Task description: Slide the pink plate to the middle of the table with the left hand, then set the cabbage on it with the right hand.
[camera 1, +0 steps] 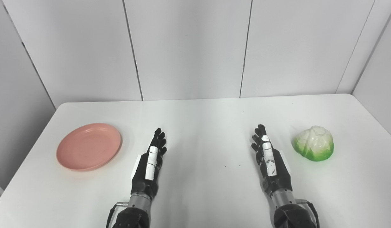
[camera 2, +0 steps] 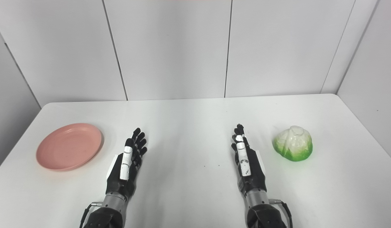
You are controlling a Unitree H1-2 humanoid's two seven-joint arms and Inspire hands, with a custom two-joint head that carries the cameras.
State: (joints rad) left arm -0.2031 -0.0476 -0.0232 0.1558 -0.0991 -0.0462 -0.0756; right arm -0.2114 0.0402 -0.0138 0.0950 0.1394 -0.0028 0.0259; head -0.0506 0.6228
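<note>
Basically nothing started yet: pink plate (camera 1: 89,146) sits at the table's (camera 1: 201,114) left side, cabbage (camera 1: 313,143) at the right, both untouched. Left hand (camera 1: 150,164) rests just beside the plate, fingers straight and holding nothing; right hand (camera 1: 269,160) likewise empty near the cabbage. Next, I'd say, left hand reaches the plate rim and slides it toward the center.

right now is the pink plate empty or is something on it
Empty. The pink plate shows only its bare inside, and the cabbage sits apart on the table's right side.
</note>
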